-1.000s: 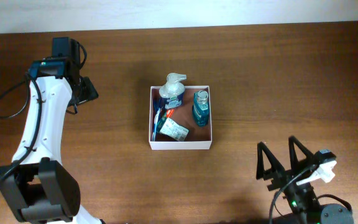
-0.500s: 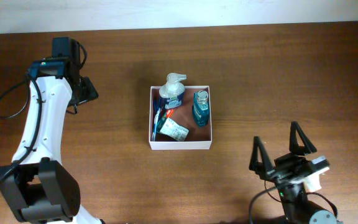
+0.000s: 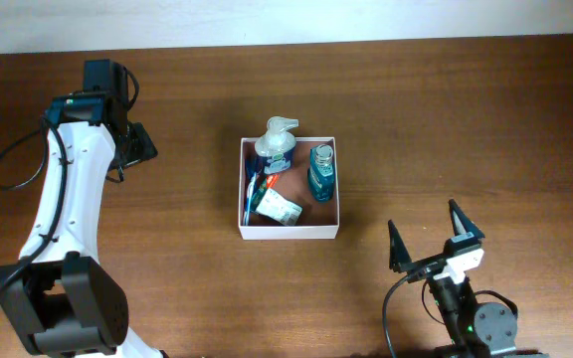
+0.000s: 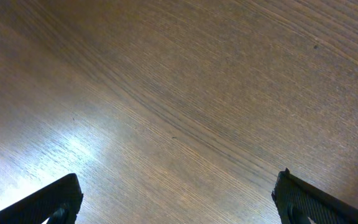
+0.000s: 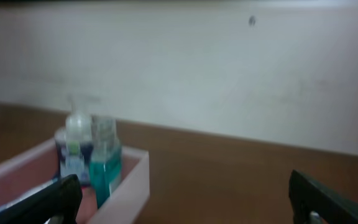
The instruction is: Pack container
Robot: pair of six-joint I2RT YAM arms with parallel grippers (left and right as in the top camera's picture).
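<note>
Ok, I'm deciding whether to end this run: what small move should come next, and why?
Probably just park the right gripper away from the box. It already holds the pump bottle, teal bottle and tubes; no loose item shows on the table, and the left gripper is open and empty like the right.

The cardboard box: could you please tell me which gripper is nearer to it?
Right. The right gripper sits just beyond the near right corner of the box, while the left gripper is farther away, out past its left wall.
</note>
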